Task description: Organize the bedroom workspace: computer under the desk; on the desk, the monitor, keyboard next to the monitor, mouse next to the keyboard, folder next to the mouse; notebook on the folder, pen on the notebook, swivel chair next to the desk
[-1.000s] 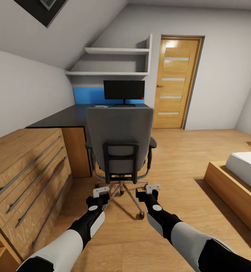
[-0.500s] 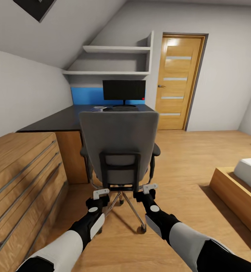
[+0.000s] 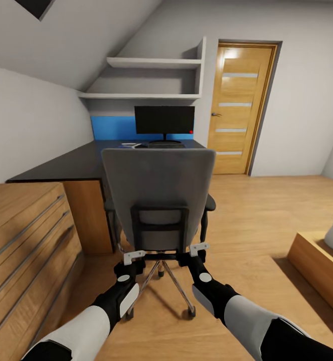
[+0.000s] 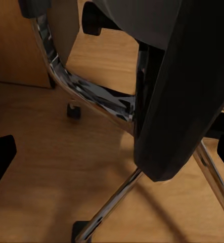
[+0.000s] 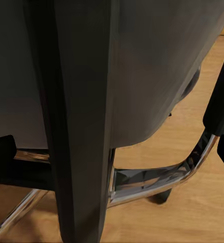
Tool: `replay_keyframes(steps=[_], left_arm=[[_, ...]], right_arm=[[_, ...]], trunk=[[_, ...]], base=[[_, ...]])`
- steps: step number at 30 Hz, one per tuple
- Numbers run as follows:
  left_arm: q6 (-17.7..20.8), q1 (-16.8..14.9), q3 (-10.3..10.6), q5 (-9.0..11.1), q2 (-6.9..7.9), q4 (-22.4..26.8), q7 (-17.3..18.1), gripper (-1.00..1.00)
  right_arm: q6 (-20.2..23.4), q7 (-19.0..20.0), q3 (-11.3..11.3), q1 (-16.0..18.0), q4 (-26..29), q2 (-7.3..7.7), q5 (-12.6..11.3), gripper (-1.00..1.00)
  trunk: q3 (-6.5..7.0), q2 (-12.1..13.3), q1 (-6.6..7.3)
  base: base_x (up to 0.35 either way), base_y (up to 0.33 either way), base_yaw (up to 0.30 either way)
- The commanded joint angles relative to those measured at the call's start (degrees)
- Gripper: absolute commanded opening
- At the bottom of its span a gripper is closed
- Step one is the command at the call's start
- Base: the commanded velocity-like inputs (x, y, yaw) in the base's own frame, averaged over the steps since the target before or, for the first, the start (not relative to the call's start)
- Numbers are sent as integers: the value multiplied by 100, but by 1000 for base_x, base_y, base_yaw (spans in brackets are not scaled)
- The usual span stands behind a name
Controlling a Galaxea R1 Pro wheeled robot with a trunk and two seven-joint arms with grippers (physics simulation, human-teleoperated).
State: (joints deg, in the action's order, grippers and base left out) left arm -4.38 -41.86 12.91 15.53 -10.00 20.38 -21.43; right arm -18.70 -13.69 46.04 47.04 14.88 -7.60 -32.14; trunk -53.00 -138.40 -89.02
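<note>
Currently swivel chair (image 3: 159, 193) pushed toward table (image 3: 81, 163) by backrest bottom; both end effectors, left (image 3: 134, 256) and right (image 3: 198, 249), seemingly unclenched, grip uncertain. Push best kept even, straight.

Both black-and-white arms extended forward, low; left black-fingered gripper (image 3: 134, 256) and right one (image 3: 198, 249) level, fingers parted.

Grey swivel chair (image 3: 159, 188) facing black desk (image 3: 71, 163)

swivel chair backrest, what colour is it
Grey padding on the swivel chair, with a black frame at its lower back; clearest in the head view.
</note>
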Motion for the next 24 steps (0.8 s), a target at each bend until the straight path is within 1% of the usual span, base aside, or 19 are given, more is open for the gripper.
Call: replay_keyframes(steps=[1,18,24], left_arm=[[-37,-6,19,45,0,-7,-47,100],[-37,-6,11,42,0,-7,-45,100],[-37,-6,13,44,0,-10,-45,100]], right_arm=[[-34,-44,10,7,-2,2,-47,100],[-37,-72,10,7,-2,-13,-43,100],[-37,-72,8,7,-5,-13,-47,100]], trunk=[[-5,-2,-2],[-5,-2,-2],[-5,-2,-2]], base=[[321,-27,0],[321,-92,0],[321,-101,95]])
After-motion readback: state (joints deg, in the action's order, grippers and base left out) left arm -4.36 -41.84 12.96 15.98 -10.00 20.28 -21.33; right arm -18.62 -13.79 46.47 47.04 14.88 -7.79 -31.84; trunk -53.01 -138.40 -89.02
